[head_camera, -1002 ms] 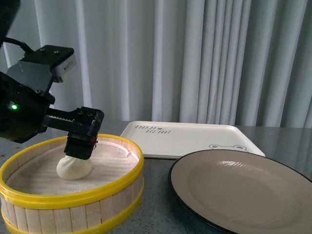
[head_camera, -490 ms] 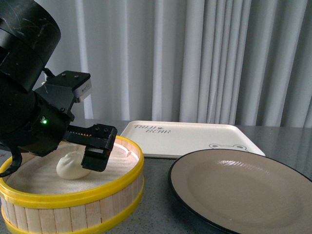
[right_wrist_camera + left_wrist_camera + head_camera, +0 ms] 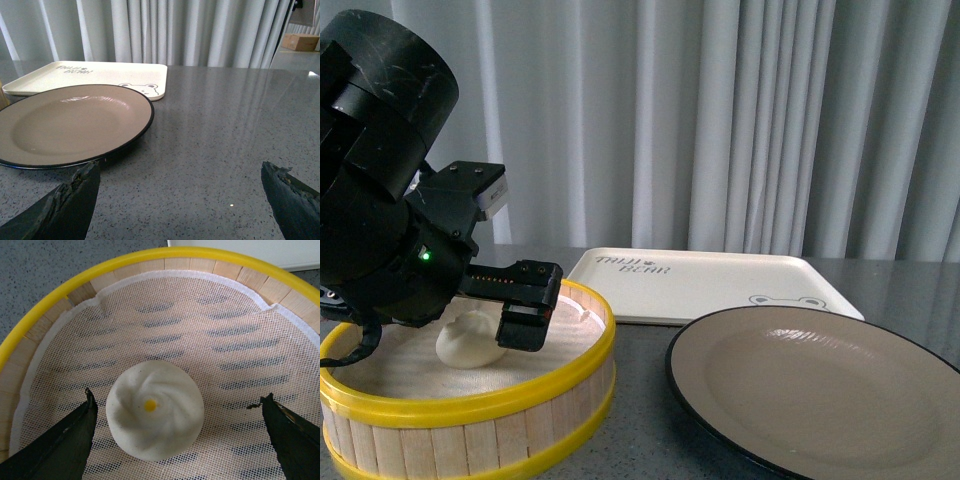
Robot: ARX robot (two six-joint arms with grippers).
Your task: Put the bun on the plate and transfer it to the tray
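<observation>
The bun [image 3: 466,340] lies on the mesh liner inside the yellow-rimmed steamer basket [image 3: 470,408]. My left gripper [image 3: 498,330] is open and low in the basket. In the left wrist view the bun [image 3: 155,415] sits between the fingers [image 3: 75,440], nearer one of them, and touches neither. The plate [image 3: 820,395] lies empty at the front right, and the tray [image 3: 710,285] lies empty behind it. My right gripper [image 3: 180,167] is open and empty over bare table, next to the plate [image 3: 70,122], with the tray [image 3: 90,77] beyond.
The basket's wooden wall and yellow rim [image 3: 50,305] ring the left gripper closely. Grey curtains [image 3: 720,120] close off the back. The grey speckled table [image 3: 225,125] stretches beyond the right gripper.
My left arm has swung in and come down. Its gripper has dropped from over the bun to sit around it inside the basket. The bun, plate and tray have not moved.
</observation>
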